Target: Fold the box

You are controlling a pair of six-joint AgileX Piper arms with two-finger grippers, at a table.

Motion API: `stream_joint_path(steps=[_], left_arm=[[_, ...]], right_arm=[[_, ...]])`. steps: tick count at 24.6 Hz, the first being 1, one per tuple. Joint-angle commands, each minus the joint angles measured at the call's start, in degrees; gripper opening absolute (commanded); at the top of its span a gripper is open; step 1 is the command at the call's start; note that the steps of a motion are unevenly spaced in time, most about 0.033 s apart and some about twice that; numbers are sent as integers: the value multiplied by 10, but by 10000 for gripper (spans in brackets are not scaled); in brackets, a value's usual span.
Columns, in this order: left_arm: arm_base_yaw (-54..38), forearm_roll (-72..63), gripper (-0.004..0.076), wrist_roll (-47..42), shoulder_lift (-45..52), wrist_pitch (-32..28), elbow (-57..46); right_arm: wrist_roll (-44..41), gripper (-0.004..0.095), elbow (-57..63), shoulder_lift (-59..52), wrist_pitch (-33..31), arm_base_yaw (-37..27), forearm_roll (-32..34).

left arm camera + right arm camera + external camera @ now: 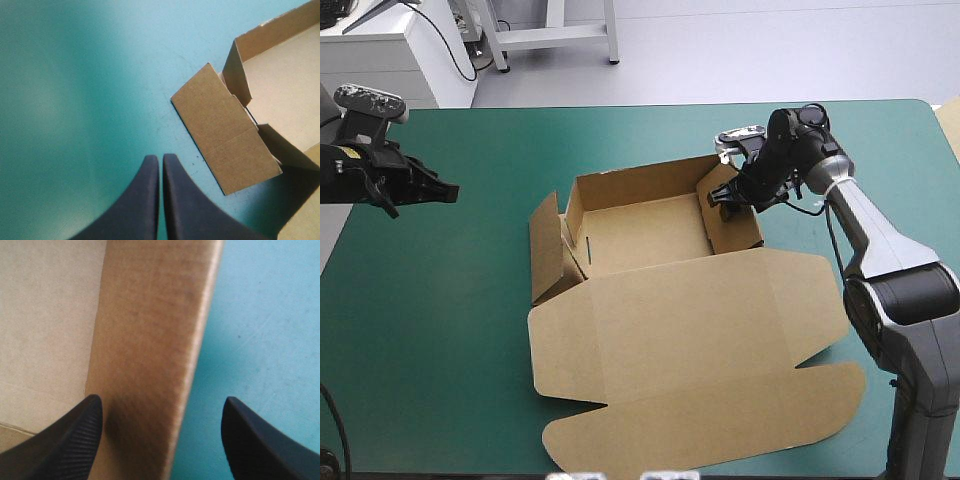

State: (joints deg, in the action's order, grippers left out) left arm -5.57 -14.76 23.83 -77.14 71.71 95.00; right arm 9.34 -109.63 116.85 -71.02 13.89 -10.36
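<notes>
Teal-green cover (450, 330) spans the table top. We find the box (650, 235) at its centre, partly formed: the far wall (640, 183) and right wall (735, 228) stand, the left flap (547, 250) leans outward, and the lid (690, 310) lies flat toward the near edge. The right gripper (160, 405) straddles the right wall, fingers spread. The left gripper (161, 159) hangs clenched and empty, left of the flap. We judge that the left side and the tucking remain.

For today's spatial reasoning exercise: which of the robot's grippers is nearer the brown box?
Right. The right gripper straddles a wall of the box, fingers open; the left gripper, shut, hangs clear of its opposite side.
</notes>
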Motion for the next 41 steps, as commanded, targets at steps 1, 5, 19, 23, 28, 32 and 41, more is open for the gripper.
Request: stream_joint_path(steps=[1,5,19,23,28,32,41], left_arm=[[-1,-15,7,-3,16,-13,12],[-1,-15,7,-3,16,-18,12],[-1,-14,7,-3,16,-29,12],[-1,-14,7,-3,16,-30,12],[-1,-15,7,-3,16,-35,12],[-1,-15,7,-3,16,-35,12],[-1,-9,7,-16,15,-46,-5]], right_arm=[[1,629,-15,-24,-3,-2,-8],[4,627,-15,-12,-3,-2,-7],[16,263,-31,0,-3,-1,3],[29,-21,-31,1,-3,-1,-5],[32,-19,-34,1,-3,-1,-7],[32,-20,-50,-12,-3,-1,-8],[46,-20,-80,-102,-3,-15,-11]])
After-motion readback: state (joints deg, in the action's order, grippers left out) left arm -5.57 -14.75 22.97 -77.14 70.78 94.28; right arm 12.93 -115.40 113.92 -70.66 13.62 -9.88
